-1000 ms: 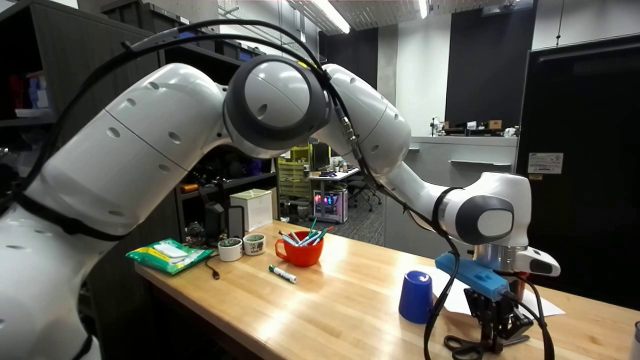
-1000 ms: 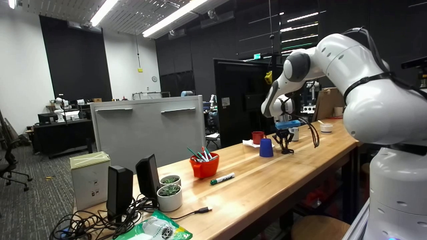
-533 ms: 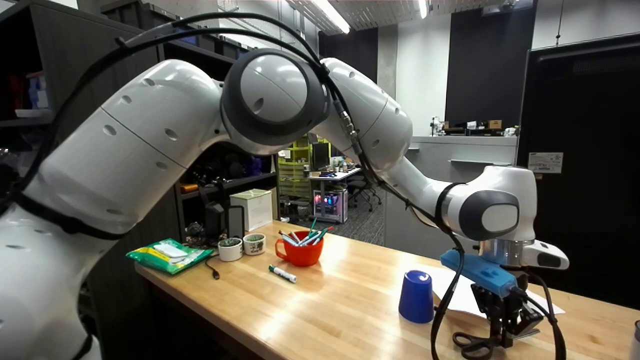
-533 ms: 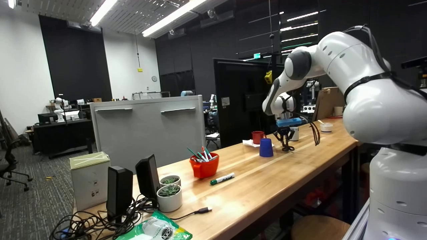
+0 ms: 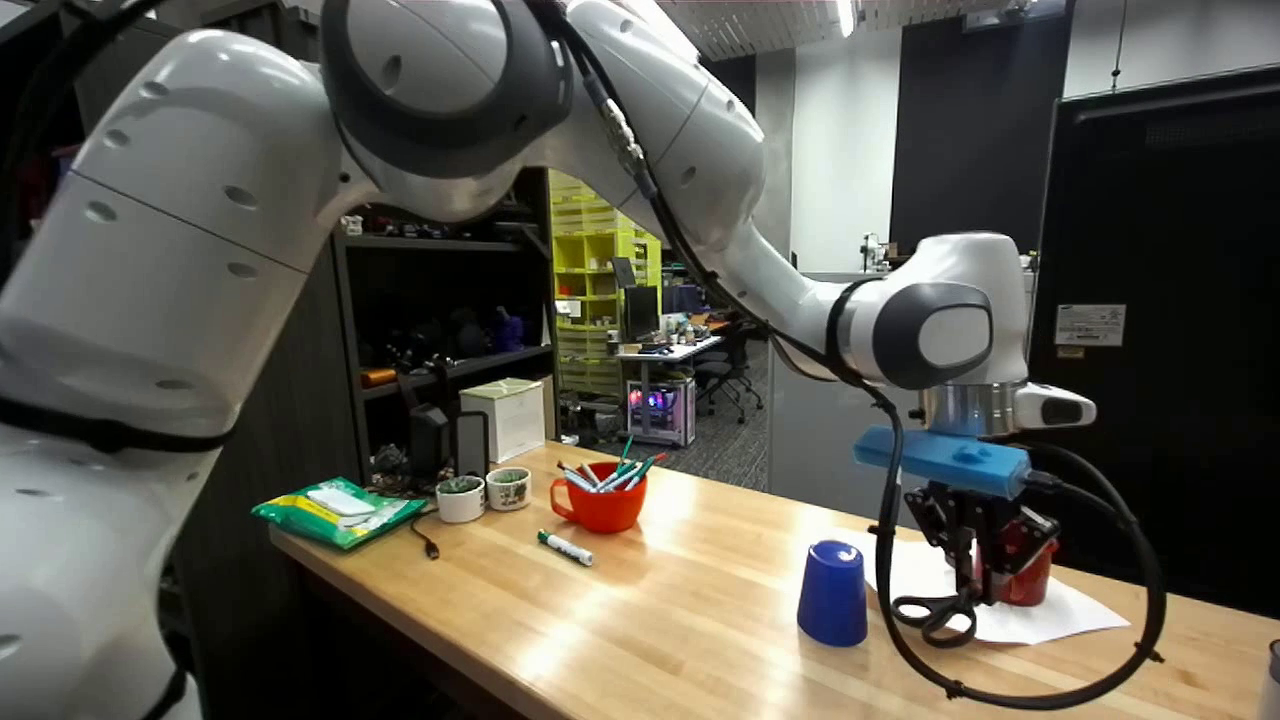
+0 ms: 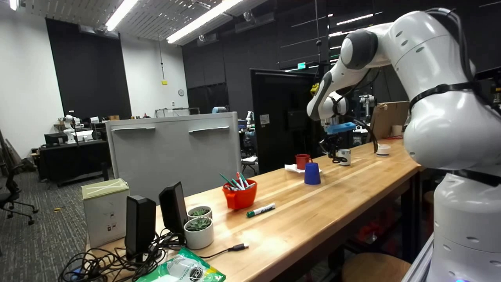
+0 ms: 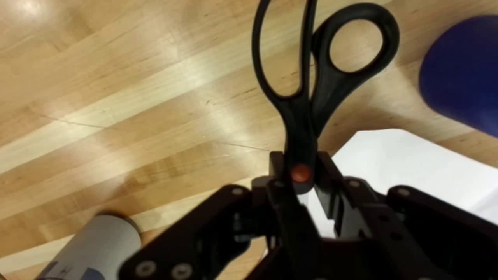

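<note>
1. Done: the black scissors with an orange-red pivot (image 7: 298, 124) are gripped and, judging from where I stand, raised clear of the pale wooden-strip table (image 5: 640, 620).
2. Left: by my reading, they are not yet set down or let go.
3. Fingers (image 7: 327, 168): narrow, clamped on the scissors at the pivot; handles toward twelve o'clock in the wrist view, blades hidden.
4. Nearby, same view: a blue, tapered, plastic-looking cup (image 7: 463, 74) at two o'clock, a white paper sheet (image 7: 416, 163) at three, a pale cylindrical can (image 7: 97, 245) at eight.
5. Pose: the white, jointed arm (image 5: 690, 150) arches with elbow high and forearm sloping down; fingers point roughly to six o'clock in both exterior views.
</note>
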Robot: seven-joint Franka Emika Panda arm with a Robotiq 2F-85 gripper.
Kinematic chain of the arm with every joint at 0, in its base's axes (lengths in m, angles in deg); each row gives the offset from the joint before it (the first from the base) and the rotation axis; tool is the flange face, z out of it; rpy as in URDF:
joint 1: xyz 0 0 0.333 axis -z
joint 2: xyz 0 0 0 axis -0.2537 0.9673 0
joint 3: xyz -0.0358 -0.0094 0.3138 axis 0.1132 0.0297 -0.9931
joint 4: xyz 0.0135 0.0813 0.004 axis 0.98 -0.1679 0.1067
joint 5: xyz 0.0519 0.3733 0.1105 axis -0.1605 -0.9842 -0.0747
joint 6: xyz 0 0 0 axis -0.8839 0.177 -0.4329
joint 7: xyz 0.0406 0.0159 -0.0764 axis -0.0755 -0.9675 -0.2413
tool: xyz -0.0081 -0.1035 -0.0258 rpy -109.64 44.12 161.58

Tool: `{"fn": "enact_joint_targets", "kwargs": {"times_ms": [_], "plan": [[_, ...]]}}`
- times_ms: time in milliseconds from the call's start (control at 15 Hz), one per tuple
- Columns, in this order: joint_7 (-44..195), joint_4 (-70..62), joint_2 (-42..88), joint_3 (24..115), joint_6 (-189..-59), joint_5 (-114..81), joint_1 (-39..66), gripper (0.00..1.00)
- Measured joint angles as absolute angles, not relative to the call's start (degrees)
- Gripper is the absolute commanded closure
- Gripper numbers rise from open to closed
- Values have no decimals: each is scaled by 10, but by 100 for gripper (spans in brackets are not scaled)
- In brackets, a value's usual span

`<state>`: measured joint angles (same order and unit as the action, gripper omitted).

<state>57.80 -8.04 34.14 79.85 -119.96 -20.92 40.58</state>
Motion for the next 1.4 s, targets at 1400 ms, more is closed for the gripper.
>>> {"fn": "enact_joint_targets", "kwargs": {"times_ms": [1400], "plan": [[510,-422,103,741,-1269,-88,250,94]]}}
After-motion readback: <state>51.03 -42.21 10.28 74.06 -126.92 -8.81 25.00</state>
